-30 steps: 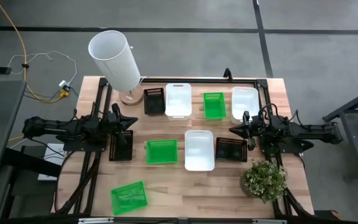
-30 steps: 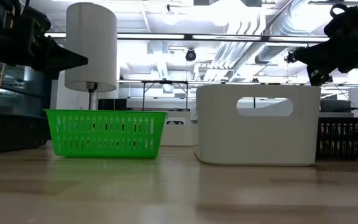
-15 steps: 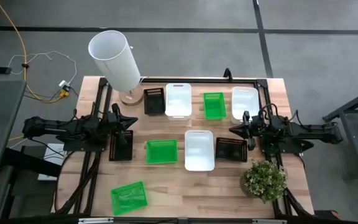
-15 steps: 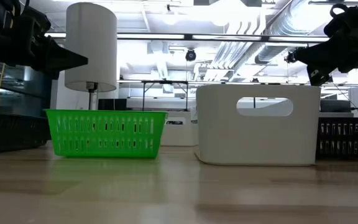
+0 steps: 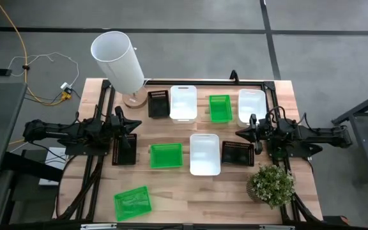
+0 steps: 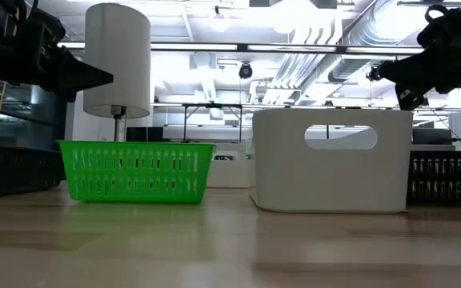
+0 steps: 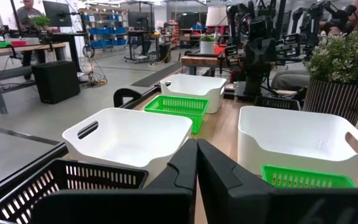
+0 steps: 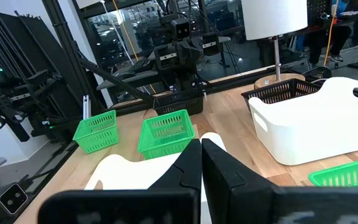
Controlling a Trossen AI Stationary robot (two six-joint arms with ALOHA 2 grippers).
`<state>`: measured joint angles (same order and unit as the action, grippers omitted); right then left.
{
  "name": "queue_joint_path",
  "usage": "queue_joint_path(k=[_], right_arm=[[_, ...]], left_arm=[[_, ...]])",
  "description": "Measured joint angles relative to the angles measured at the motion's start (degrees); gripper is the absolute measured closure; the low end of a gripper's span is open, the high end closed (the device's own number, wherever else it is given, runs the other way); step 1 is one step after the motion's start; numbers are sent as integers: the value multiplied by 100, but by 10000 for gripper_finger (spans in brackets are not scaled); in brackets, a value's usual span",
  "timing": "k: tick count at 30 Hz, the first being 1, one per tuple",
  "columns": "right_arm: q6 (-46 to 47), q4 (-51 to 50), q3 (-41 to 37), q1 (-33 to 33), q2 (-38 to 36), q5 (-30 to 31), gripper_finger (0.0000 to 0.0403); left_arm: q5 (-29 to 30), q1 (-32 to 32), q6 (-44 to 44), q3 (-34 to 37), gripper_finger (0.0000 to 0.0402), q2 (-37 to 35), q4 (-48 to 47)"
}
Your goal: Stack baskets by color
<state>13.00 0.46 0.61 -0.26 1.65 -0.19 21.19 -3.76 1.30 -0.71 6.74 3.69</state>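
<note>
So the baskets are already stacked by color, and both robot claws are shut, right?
Not stacked: the high view shows every basket lying apart, like the green basket and white basket. The left gripper and right gripper are indeed shut.

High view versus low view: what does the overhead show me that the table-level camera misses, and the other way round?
Only the high view shows all nine baskets apart, none stacked, including the three black baskets, the front-left green basket and the potted plant. Only the low view shows the room's ceiling lights behind the table. Both show the middle green basket, the middle white basket and the tall white cylinder.
</note>
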Motion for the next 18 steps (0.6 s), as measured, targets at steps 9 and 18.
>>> queue_joint_path(k=[9,18], right_arm=[[0,0,0,0,0,0,402],[1,0,1,0,-2,0,402]], left_arm=[[-2,1,0,-2,401,0,-1],[-2,1,0,0,401,0,1]])
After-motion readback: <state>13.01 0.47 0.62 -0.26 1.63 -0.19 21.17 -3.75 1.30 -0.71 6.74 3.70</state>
